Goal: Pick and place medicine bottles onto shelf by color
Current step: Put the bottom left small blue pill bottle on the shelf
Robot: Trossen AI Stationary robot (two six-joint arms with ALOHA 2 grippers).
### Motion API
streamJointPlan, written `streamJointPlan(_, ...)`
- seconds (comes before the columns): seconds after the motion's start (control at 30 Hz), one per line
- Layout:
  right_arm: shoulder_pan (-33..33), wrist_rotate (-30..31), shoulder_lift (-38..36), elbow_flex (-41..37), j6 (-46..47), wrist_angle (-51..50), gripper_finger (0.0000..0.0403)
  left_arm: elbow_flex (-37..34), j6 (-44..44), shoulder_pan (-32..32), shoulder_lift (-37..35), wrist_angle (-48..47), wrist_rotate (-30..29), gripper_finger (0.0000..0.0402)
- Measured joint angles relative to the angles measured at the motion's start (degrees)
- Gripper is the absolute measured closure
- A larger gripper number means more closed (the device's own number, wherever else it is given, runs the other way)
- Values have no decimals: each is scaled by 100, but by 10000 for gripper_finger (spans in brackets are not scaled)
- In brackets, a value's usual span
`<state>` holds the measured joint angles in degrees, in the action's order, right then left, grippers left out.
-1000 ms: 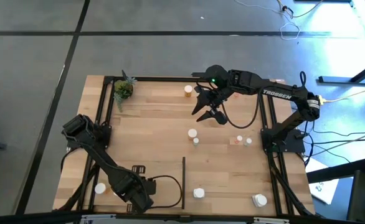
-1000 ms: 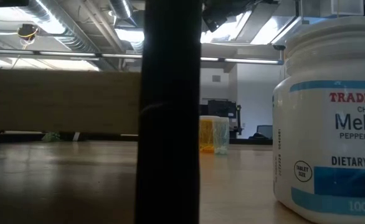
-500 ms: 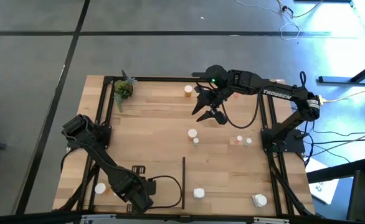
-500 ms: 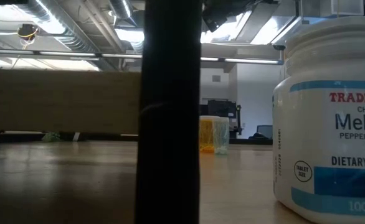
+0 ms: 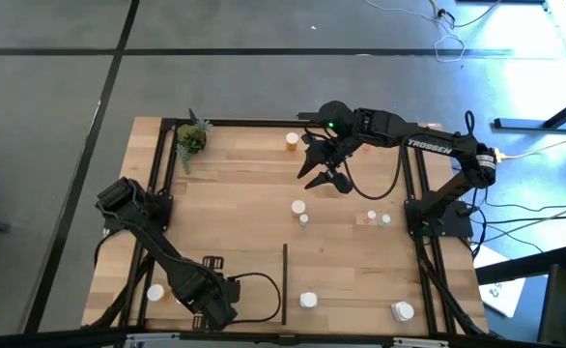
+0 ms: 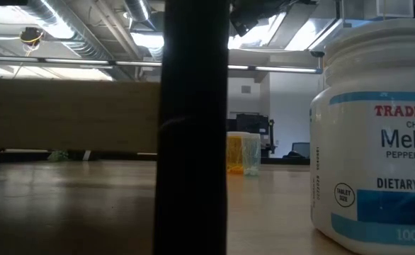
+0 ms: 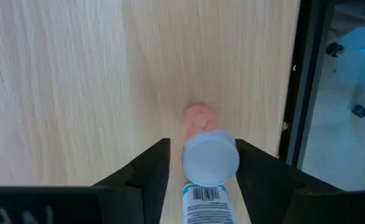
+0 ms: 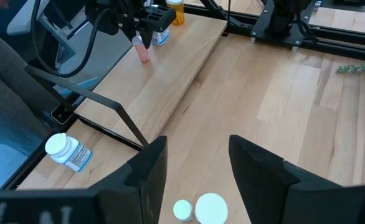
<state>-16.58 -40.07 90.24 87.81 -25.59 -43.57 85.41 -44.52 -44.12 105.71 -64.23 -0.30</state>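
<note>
Shelf [image 5: 244, 222]: light wood board, black rails. Right arm reaches over the far edge, right gripper [image 5: 324, 172] hanging above the boards, fingers apart, nothing held. Left arm folds down at the near left corner; left gripper [image 7: 201, 163] straddles a white-capped bottle [image 7: 210, 160], can't tell if clamped. Loose bottles [image 5: 298, 211] mid-board, more along the near edge. The low and right wrist views show the big white bottle [image 6: 377, 142] label.

Potted plant [image 5: 190, 138] at corner; cables [image 5: 457, 39] on floor
</note>
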Motion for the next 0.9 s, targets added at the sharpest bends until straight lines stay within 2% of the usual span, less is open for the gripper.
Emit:
streamJointPlan(0.23, -1, 0, 0, 0, 0, -1, 228, 0, 12, 0, 0, -31, -19, 206)
streamJointPlan(0.4, -2, 0, 0, 0, -1, -2, 228, 25, -106, -15, -92, -4, -236, 198)
streamJointPlan(0.53, 0, 0, 0, 0, 1, 0, 228, 290, -49, -76, -76, -478, -313, 197)
streamJointPlan(0.9, 0, 0, 0, 0, 1, 4, 228, 1008, 7, -233, -81, -976, -473, 197)
